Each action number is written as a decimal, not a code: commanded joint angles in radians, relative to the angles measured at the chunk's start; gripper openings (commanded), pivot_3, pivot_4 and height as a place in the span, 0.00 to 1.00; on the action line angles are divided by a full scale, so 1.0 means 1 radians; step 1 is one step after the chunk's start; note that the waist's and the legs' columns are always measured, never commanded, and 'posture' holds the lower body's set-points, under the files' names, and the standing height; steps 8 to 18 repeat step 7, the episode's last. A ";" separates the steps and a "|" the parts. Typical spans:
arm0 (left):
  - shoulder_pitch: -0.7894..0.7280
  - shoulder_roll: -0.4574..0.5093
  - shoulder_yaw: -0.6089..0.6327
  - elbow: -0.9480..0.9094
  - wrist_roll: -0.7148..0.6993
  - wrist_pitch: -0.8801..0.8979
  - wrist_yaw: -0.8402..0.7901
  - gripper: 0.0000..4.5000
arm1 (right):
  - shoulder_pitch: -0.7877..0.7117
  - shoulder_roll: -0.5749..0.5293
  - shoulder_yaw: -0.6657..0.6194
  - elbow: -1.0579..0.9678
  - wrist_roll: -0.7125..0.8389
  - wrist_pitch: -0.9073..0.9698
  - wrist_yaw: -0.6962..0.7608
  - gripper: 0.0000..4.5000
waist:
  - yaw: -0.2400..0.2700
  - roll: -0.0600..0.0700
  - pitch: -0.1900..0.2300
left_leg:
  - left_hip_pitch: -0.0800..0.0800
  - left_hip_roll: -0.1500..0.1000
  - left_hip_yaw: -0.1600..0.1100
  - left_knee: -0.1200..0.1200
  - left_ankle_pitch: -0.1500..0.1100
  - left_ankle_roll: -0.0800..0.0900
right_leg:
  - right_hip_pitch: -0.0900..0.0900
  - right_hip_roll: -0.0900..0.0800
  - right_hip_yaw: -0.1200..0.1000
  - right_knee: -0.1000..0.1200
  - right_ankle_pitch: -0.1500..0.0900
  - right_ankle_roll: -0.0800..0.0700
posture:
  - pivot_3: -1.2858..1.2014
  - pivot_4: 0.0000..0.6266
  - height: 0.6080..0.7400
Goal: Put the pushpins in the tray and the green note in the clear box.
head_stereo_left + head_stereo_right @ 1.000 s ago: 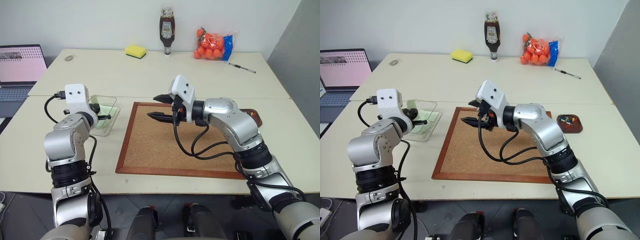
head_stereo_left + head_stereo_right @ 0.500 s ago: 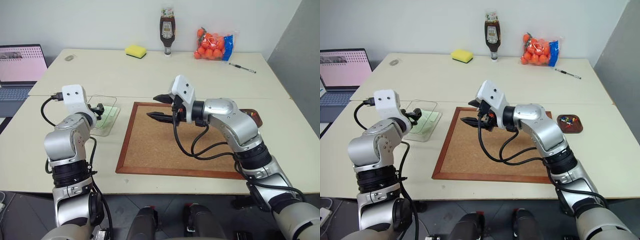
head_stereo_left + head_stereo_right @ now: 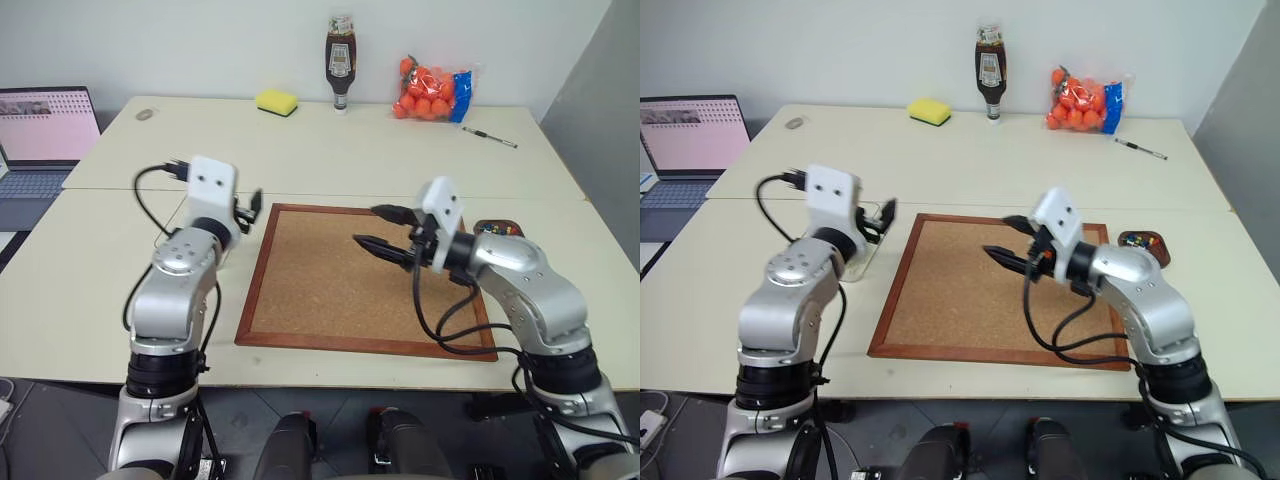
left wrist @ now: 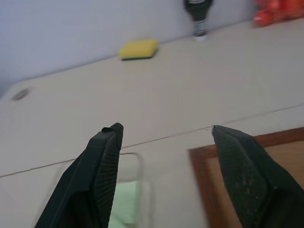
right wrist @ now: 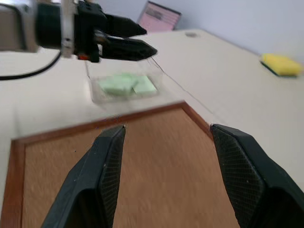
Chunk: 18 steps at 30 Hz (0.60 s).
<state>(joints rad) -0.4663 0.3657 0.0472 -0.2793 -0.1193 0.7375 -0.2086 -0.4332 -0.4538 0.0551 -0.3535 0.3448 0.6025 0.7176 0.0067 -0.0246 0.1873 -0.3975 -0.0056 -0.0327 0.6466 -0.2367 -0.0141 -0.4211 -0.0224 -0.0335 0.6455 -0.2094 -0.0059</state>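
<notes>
green note (image 5: 126, 84) lying inside clear box (image 5: 95, 95), beside spread, empty left gripper (image 3: 883, 217); right gripper (image 3: 1006, 240) wide, empty, over corkboard (image 3: 960, 300).

The room is bright and evenly lit, seemingly from overhead, with only soft shadows under the arms on the pale table (image 3: 330, 150). No harsh glare shows; the corkboard (image 3: 330, 290) looks matte. The head views are sharp except for the moving grippers. Both wrist views are soft: the yellow sponge (image 4: 138, 49) and table seam smear with motion blur, and the clear box (image 5: 124, 85) looks hazy.
</notes>
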 commanded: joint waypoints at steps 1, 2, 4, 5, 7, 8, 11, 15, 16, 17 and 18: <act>0.050 -0.018 -0.041 -0.056 -0.048 -0.077 -0.087 0.70 | 0.081 0.024 -0.105 -0.055 0.006 -0.068 -0.086 0.67 | -0.008 0.000 0.000 | 0.001 0.001 0.001 0.000 0.000 0.000 | 0.000 0.001 0.001 0.000 0.000 0.000 | 0.52 0.24 1.00; 0.062 -0.023 -0.048 -0.054 -0.058 -0.093 -0.106 0.70 | 0.103 0.032 -0.113 -0.056 -0.002 -0.086 -0.104 0.67 | -0.010 0.000 0.000 | 0.001 0.001 0.002 -0.001 0.000 0.000 | 0.000 0.001 0.001 0.001 0.000 0.000 | 0.52 0.24 1.00; 0.089 -0.027 -0.077 -0.047 -0.061 -0.147 -0.144 0.70 | 0.147 0.064 -0.125 -0.042 -0.035 -0.136 -0.161 0.67 | -0.012 0.000 0.000 | 0.002 0.002 0.004 -0.001 0.000 0.000 | 0.000 0.003 0.001 0.002 0.000 -0.001 | 0.52 0.24 1.00; 0.097 -0.032 -0.084 -0.040 -0.060 -0.170 -0.152 0.70 | 0.162 0.078 -0.126 -0.030 -0.053 -0.163 -0.187 0.67 | -0.012 0.000 0.000 | 0.002 0.003 0.004 0.000 0.000 0.000 | 0.000 0.003 0.000 0.002 0.000 -0.001 | 0.52 0.24 1.00; 0.108 -0.052 -0.086 -0.025 -0.070 -0.207 -0.159 0.70 | 0.181 0.103 -0.124 -0.005 -0.088 -0.215 -0.230 0.67 | -0.011 0.000 0.000 | 0.003 0.003 0.005 0.000 0.000 0.000 | 0.000 0.004 0.000 0.002 0.000 -0.001 | 0.52 0.24 1.00; 0.108 -0.052 -0.086 -0.025 -0.070 -0.207 -0.159 0.70 | 0.181 0.103 -0.124 -0.005 -0.088 -0.215 -0.230 0.67 | -0.011 0.000 0.000 | 0.003 0.003 0.005 0.000 0.000 0.000 | 0.000 0.004 0.000 0.002 0.000 -0.001 | 0.52 0.24 1.00; 0.108 -0.052 -0.086 -0.025 -0.070 -0.207 -0.159 0.70 | 0.181 0.103 -0.124 -0.005 -0.088 -0.215 -0.230 0.67 | -0.011 0.000 0.000 | 0.003 0.003 0.005 0.000 0.000 0.000 | 0.000 0.004 0.000 0.002 0.000 -0.001 | 0.52 0.24 1.00; 0.108 -0.052 -0.086 -0.025 -0.070 -0.207 -0.159 0.70 | 0.181 0.103 -0.124 -0.005 -0.088 -0.215 -0.230 0.67 | -0.011 0.000 0.000 | 0.003 0.003 0.005 0.000 0.000 0.000 | 0.000 0.004 0.000 0.002 0.000 -0.001 | 0.52 0.24 1.00; 0.108 -0.052 -0.086 -0.025 -0.070 -0.207 -0.159 0.70 | 0.181 0.103 -0.124 -0.005 -0.088 -0.215 -0.230 0.67 | -0.011 0.000 0.000 | 0.003 0.003 0.005 0.000 0.000 0.000 | 0.000 0.004 0.000 0.002 0.000 -0.001 | 0.52 0.24 1.00; 0.108 -0.052 -0.086 -0.025 -0.070 -0.207 -0.159 0.70 | 0.181 0.103 -0.124 -0.005 -0.088 -0.215 -0.230 0.67 | -0.011 0.000 0.000 | 0.003 0.003 0.005 0.000 0.000 0.000 | 0.000 0.004 0.000 0.002 0.000 -0.001 | 0.52 0.24 1.00; 0.108 -0.052 -0.086 -0.025 -0.070 -0.207 -0.159 0.70 | 0.181 0.103 -0.124 -0.005 -0.088 -0.215 -0.230 0.67 | -0.011 0.000 0.000 | 0.003 0.003 0.005 0.000 0.000 0.000 | 0.000 0.004 0.000 0.002 0.000 -0.001 | 0.52 0.24 1.00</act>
